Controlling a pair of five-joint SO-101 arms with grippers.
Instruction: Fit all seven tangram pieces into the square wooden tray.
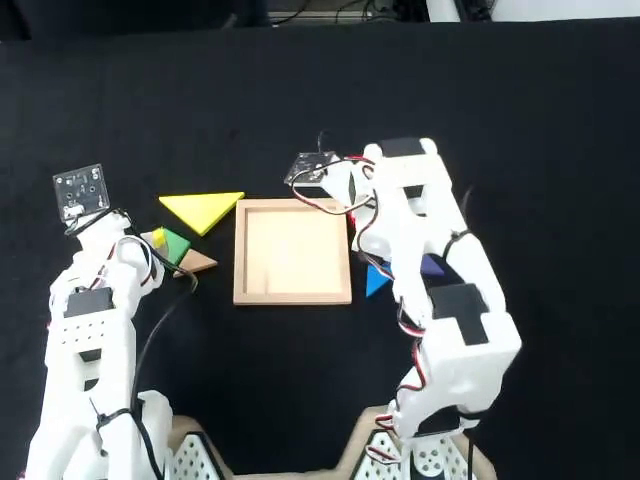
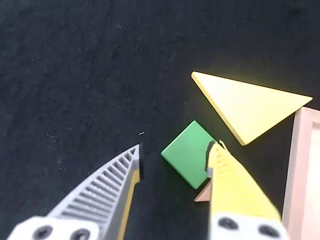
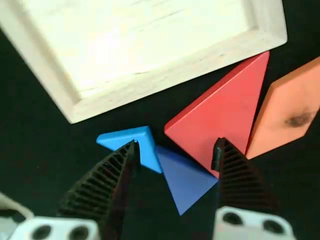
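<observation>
Black table cloth (image 1: 300, 90); cables (image 1: 352, 12) along its far edge.

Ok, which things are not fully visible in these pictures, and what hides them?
Tan piece, left wrist view: mostly behind the left pincer's yellow finger; shape unclear.
Wooden tray, left wrist view: cut off by the edge.
Orange piece, right wrist view: cut off by the edge.
Dark blue piece, high view: mostly under the right arm.

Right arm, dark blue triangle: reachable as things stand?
Probably yes: the right gripper is open astride the dark blue triangle, though the light blue triangle and red triangle crowd it.
</observation>
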